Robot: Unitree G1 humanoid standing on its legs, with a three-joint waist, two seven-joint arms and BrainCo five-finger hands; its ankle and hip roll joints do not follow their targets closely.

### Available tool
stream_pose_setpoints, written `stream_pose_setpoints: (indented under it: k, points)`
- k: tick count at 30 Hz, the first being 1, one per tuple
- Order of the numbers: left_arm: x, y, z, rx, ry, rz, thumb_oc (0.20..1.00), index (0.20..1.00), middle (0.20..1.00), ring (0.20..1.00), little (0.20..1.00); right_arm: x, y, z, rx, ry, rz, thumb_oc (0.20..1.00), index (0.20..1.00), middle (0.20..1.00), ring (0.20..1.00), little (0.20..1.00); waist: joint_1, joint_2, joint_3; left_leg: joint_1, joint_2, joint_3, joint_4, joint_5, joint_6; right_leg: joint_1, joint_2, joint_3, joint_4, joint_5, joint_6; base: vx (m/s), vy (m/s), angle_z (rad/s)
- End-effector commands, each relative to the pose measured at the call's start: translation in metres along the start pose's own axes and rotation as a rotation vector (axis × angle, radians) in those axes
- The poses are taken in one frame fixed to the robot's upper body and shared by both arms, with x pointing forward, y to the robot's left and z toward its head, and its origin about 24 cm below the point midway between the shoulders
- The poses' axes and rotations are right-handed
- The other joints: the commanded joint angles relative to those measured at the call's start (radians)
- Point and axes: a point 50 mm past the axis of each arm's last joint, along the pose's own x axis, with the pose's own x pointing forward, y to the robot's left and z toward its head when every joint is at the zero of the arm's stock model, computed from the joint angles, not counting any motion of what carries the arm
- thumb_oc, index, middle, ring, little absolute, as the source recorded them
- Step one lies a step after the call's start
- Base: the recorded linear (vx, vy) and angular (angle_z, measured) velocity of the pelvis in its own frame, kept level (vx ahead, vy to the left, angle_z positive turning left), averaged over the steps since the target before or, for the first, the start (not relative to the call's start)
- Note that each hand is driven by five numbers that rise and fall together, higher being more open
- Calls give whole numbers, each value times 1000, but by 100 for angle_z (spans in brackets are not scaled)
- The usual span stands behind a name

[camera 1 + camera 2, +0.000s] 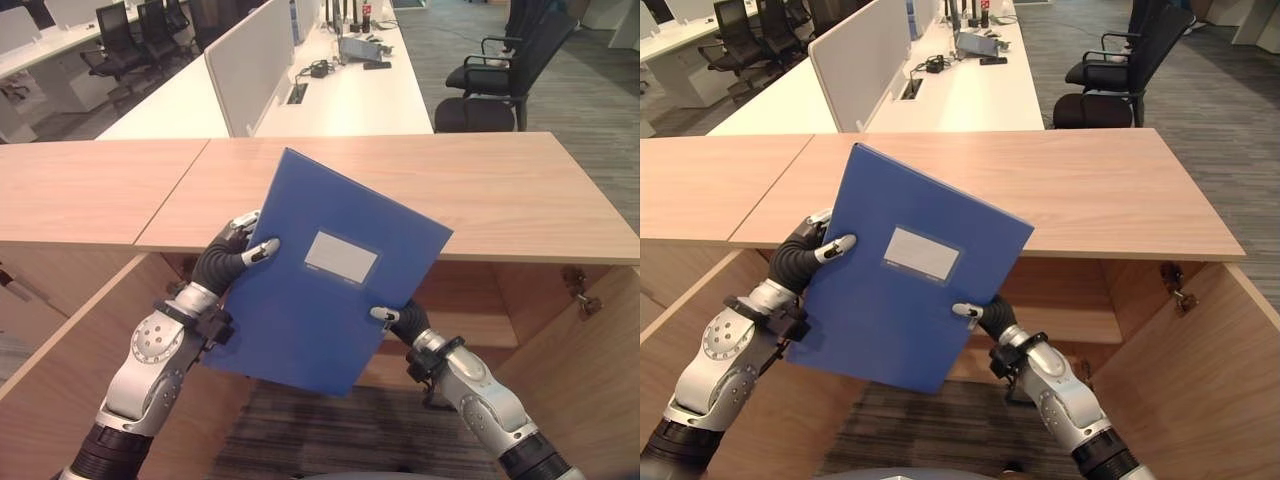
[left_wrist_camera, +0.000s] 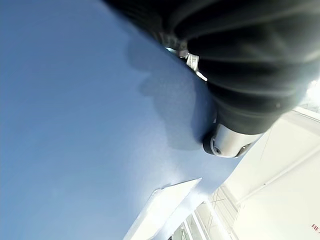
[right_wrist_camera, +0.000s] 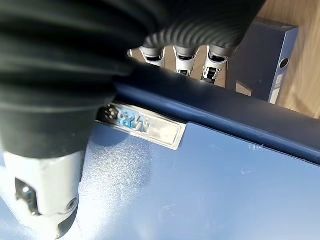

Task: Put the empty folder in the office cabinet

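Spanning open-plan office: wooden cabinet top [image 1: 480,190].

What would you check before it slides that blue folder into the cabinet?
1. Left hand pinches the blue folder: ok.
2. Right hand touches the folder's lower edge: ok.
3. Folder held clear of the cabinet top: ok.
4. Cabinet door open: ok.
5. Free room on the shelf: cannot tell; a dark box file is already inside.
6. Folder empty: cannot tell.
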Motion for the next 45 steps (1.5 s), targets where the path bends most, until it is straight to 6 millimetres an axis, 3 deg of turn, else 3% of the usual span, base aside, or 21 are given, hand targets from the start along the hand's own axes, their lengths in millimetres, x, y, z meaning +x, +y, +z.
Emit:
stream_pose_setpoints:
  k: [1, 9, 10, 11, 12, 32, 33, 34, 41, 45]
  points:
    - [34, -13, 37, 13, -238, -93, 200, 200, 200, 200, 200, 28, 42, 31, 13, -161, 201, 1000, 1000, 1000, 1000, 1000, -12, -48, 5, 7, -14, -32, 3, -40, -8, 71, -32, 7, 19, -103, 56, 0, 0, 0]
    - [38, -16, 36, -11, -259, -65, 200, 200, 200, 200, 200, 29, 45, 29, 35, -159, 199, 1000, 1000, 1000, 1000, 1000, -13, -49, 4, 7, -12, -30, 3, -39, -9, 71, -28, 7, 19, -105, 54, 0, 0, 0]
    - [37, -16, 35, -25, -258, -55, 200, 200, 200, 200, 200, 29, 44, 28, 43, -158, 197, 693, 693, 693, 693, 693, -14, -49, 4, 7, -11, -30, 3, -39, -9, 71, -28, 7, 19, -105, 54, 0, 0, 0]
    - [36, -16, 32, -41, -256, -43, 200, 200, 200, 200, 200, 28, 45, 28, 58, -162, 194, 250, 250, 250, 250, 250, -15, -48, 4, 7, -11, -30, 3, -39, -9, 71, -29, 6, 19, -104, 55, 0, 0, 0]
    - [36, -16, 32, -41, -256, -42, 200, 200, 200, 200, 200, 28, 45, 28, 58, -162, 194, 200, 200, 200, 200, 200, -15, -48, 4, 7, -11, -30, 3, -39, -9, 71, -29, 6, 19, -104, 55, 0, 0, 0]
    - [29, -12, 29, -36, -246, -8, 200, 200, 200, 200, 200, 25, 41, 32, 41, -175, 193, 200, 200, 200, 200, 200, -9, -51, 2, 4, -9, -37, 3, -38, -11, 73, -26, 4, 20, -107, 53, 0, 0, 0]
    - [26, -8, 27, -21, -240, 24, 551, 551, 551, 551, 551, 24, 37, 34, 2, -172, 182, 200, 200, 200, 200, 200, -7, -52, 1, 4, -10, -39, 3, -39, -10, 74, -25, 4, 20, -108, 52, 0, 0, 0]
    - [26, -8, 27, -21, -240, 25, 1000, 1000, 1000, 1000, 1000, 24, 37, 33, 1, -172, 182, 200, 200, 200, 200, 200, -8, -51, 1, 4, -11, -39, 3, -39, -10, 74, -25, 3, 20, -108, 52, 0, 0, 0]
    - [1, 15, 16, 54, -208, 214, 1000, 1000, 1000, 1000, 1000, 10, 9, 43, -221, -181, 66, 200, 200, 200, 200, 200, 5, -54, 1, 2, -10, -49, 3, -38, -10, 76, -23, -2, 21, -112, 49, 6, -2, 1]
    - [-29, 30, 7, 41, -160, 317, 1000, 1000, 1000, 1000, 1000, -7, -16, 53, -385, -190, -43, 200, 200, 200, 200, 200, 18, -52, 2, -5, -10, -61, 3, -38, -9, 78, -25, -15, 20, -116, 50, 18, -1, 9]
